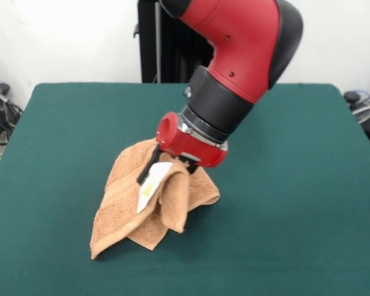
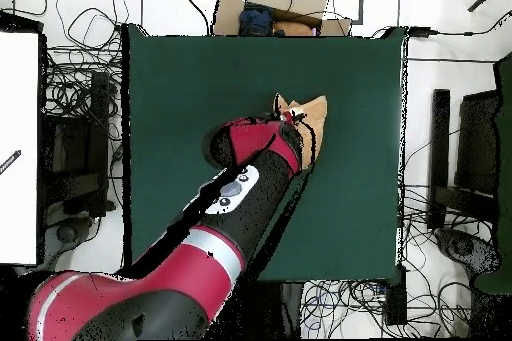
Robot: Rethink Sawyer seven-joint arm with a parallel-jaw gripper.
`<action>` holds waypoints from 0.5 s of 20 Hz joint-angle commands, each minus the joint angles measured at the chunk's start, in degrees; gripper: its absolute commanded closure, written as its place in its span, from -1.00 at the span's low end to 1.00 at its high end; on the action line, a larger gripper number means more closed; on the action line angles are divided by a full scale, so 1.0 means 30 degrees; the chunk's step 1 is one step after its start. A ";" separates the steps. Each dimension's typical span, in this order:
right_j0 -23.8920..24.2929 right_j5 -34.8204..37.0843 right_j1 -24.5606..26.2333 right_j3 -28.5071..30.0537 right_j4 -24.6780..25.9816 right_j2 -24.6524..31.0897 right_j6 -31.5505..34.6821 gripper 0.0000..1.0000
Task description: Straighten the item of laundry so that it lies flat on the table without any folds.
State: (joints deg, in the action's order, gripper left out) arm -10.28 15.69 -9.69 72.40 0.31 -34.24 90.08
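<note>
The item of laundry, an orange-tan towel (image 1: 117, 209), sits bunched and folded near the middle of the green table (image 1: 296, 216). Its upper part is pulled up into a peak while the lower corner rests on the cloth. A white tag with yellow print (image 1: 149, 188) hangs from the raised fold. My gripper (image 1: 166, 168) is tilted over that peak and shut on the towel, with one black finger (image 1: 147, 172) showing beside the tag. In the overhead view the arm covers most of the towel (image 2: 314, 117), and my gripper (image 2: 293, 117) is at its edge.
A black stand (image 1: 157, 43) rises behind the table's far edge. In the overhead view, a cardboard box (image 2: 285, 7) lies beyond one table (image 2: 200, 77) edge. Cables (image 2: 80, 87) and dark equipment (image 2: 470, 157) flank both sides.
</note>
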 commanded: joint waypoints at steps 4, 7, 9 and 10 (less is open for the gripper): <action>0.2263 -0.0296 -0.0450 0.0408 0.1856 0.4150 -0.0104 -1.00; 0.2607 -0.0330 -0.0357 0.0204 0.2212 0.4531 -0.0162 -1.00; 0.2731 -0.0258 -0.0420 0.0196 0.2429 0.4741 -0.0093 -1.00; 0.2821 -0.0201 -0.0487 0.0225 0.2539 0.4886 -0.0101 -1.00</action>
State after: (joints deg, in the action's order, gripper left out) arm -3.45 15.69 -11.94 72.42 4.21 -30.96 90.08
